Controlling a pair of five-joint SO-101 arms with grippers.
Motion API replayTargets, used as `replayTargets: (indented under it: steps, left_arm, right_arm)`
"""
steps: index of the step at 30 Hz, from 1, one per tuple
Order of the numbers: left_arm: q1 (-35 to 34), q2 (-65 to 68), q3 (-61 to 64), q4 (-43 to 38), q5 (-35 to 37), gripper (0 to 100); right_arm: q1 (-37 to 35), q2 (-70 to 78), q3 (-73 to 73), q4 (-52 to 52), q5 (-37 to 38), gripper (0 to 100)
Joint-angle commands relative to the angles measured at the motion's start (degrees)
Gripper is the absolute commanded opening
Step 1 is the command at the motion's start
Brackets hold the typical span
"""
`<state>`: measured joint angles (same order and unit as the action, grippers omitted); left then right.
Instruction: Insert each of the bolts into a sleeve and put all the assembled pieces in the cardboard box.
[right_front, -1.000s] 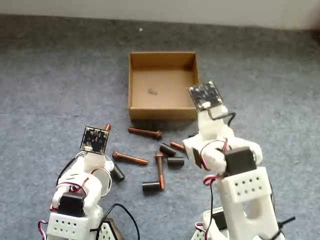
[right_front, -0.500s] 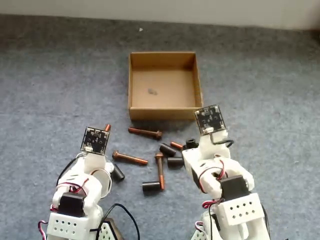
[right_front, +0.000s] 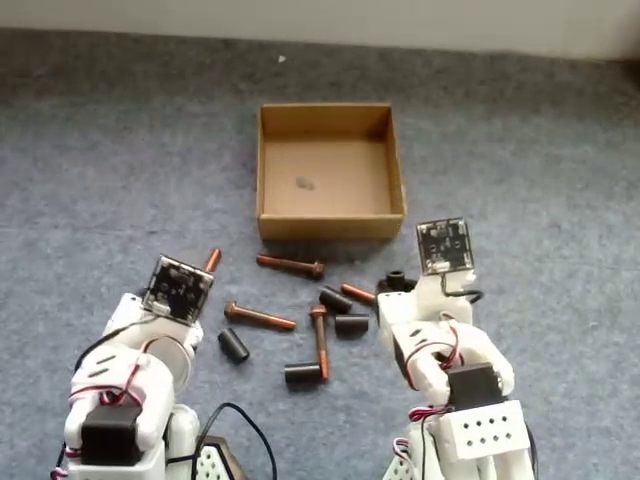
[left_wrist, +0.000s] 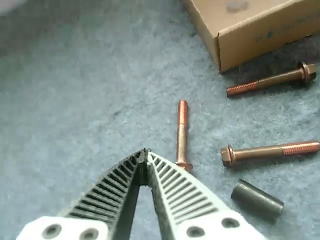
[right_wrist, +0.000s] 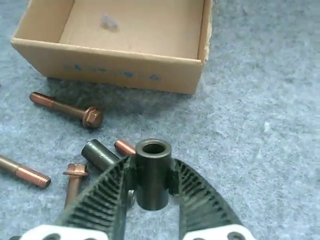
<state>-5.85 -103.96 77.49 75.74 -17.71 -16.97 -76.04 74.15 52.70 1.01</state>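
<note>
One black sleeve (right_wrist: 152, 182) stands upright, pinched in the right pincer (right_wrist: 151, 172); the left pincer (left_wrist: 146, 154) is pressed together.

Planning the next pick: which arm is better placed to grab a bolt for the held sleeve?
Left. The left gripper is shut and empty, with a bolt lying just beside its tips; the right gripper holds the sleeve upright.
</note>
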Motion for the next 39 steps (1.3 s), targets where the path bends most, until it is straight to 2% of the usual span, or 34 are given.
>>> replayTargets:
  steps: [1, 6, 13, 18, 23, 28, 33, 39]
  left_arm:
    - [1.71, 0.40, -7.52, -1.32, -5.80, 1]
    - [4.88, 5.58, -13.76, -1.41, -5.89, 1]
    - [7.25, 36.70, -27.30, -1.05, -8.35, 5]
    - [9.27, 56.66, -37.67, -1.32, -14.51, 16]
    - [15.43, 72.40, -45.85, -0.97, -25.32, 15]
    - [21.93, 84.70, -51.30, -1.32, -32.26, 14]
    - [26.51, 94.90, -57.45, -1.41, -34.64, 14]
    - [27.56, 108.88, -67.56, -1.41, -34.73, 14]
  right_arm:
    - [0.48, -1.27, 0.40, -1.45, -0.62, 0.5]
    - [0.48, -1.27, 0.92, -2.59, -0.62, 0.5]
    - [1.19, -1.27, 0.92, -2.59, -0.62, 0.5]
    - [4.88, -1.54, 0.84, -2.59, -0.62, 0.5]
    - [5.32, -1.54, 0.84, -2.59, -0.62, 0.5]
    - [6.29, -1.54, 0.57, -2.68, -0.62, 0.5]
    - [8.04, -1.54, 0.40, -2.68, -0.62, 0.5]
    - [10.86, -1.54, 0.40, -2.68, -0.62, 0.5]
